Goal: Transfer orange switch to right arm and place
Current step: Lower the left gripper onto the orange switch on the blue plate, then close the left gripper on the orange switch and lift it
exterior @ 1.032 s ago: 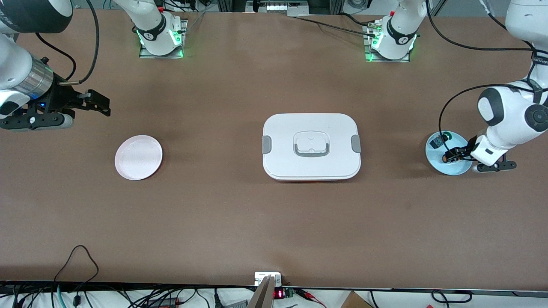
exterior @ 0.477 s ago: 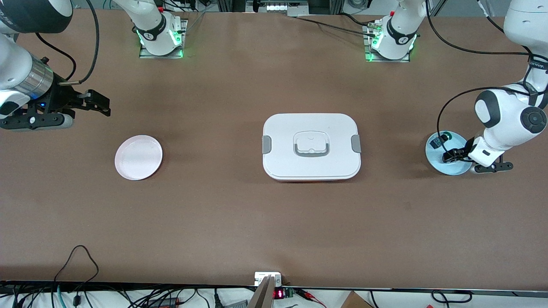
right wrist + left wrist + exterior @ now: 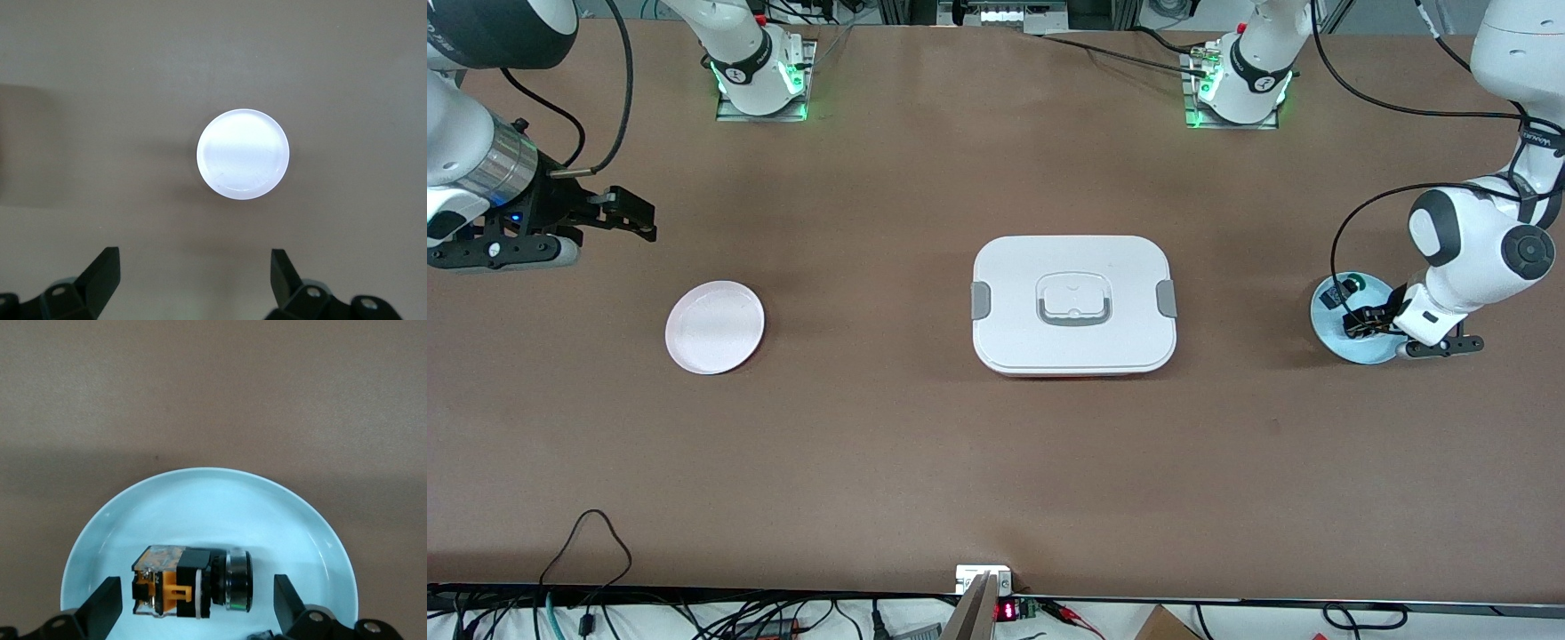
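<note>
Left wrist view first, since that is where my work is: the left pincer [image 3: 193,613] hangs low over the pale blue round plate [image 3: 207,500] with its fingers spread wide, one on each side of the orange switch [image 3: 190,581], a small black stubby part with an orange face and orange tabs lying on its side in the plate. Neither finger touches it yet as far as I can see. I judge I am at the pick-up step, the very start of the task, with the grasp not yet made.

Next I need to settle the fingers fully around the black body, close on it firmly, and lift straight up so it does not roll on the plate's smooth floor. In the front view a second small part with a green cap [image 3: 1354,284] sits on the same plate, farther from the camera than the switch, so I want to close without nudging it.

Mid-surface lies a white rounded-rectangular lidded box with grey clips and a handle [image 3: 1074,304], between the two arms; the handover will probably happen somewhere above it.

Toward the right arm's end, a pale pink round plate [image 3: 715,326] rests empty, which I take to be the drop spot. The right pincer [image 3: 636,222] waits above the brown surface [image 3: 960,462] near it, fingers apart and holding nothing, as the right wrist view confirms.
</note>
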{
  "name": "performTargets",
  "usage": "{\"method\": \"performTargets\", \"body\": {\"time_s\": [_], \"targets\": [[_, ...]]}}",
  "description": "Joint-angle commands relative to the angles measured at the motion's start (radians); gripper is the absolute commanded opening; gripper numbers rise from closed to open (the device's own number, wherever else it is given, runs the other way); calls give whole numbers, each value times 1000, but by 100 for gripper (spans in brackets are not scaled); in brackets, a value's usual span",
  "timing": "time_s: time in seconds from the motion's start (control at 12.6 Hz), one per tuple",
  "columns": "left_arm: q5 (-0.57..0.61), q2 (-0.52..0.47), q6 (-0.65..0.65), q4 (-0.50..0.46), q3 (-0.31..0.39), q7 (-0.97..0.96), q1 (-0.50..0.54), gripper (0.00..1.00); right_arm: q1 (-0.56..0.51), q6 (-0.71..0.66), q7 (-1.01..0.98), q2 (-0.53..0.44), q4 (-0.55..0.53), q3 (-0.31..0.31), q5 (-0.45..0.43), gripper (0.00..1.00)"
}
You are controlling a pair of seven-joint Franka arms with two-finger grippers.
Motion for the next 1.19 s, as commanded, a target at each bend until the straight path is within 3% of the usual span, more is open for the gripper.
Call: {"method": "performTargets", "body": {"time_s": [0.0, 0.4, 0.48, 0.64, 0.71, 0.87, 1.11], "targets": [[12, 11, 44, -14, -9, 17, 14, 100, -3, -12, -5, -2, 12, 2, 12, 100], [12, 41, 84, -18, -11, 42, 31, 97, -3, -10, -5, -2, 12, 2, 12, 100], [12, 41, 84, -18, -11, 42, 31, 88, -3, -12, -5, -2, 12, 2, 14, 100], [12, 41, 82, -18, -11, 37, 30, 52, -3, -10, -5, -1, 12, 0, 14, 100], [12, 41, 81, -18, -12, 37, 30, 43, -3, -10, -5, -2, 12, 0, 12, 100], [12, 33, 76, -17, -14, 40, 30, 33, -3, -10, -5, -2, 12, 2, 12, 100], [12, -20, 15, -6, -41, 40, 31, 30, -3, -10, -5, -1, 12, 0, 12, 100]]}}
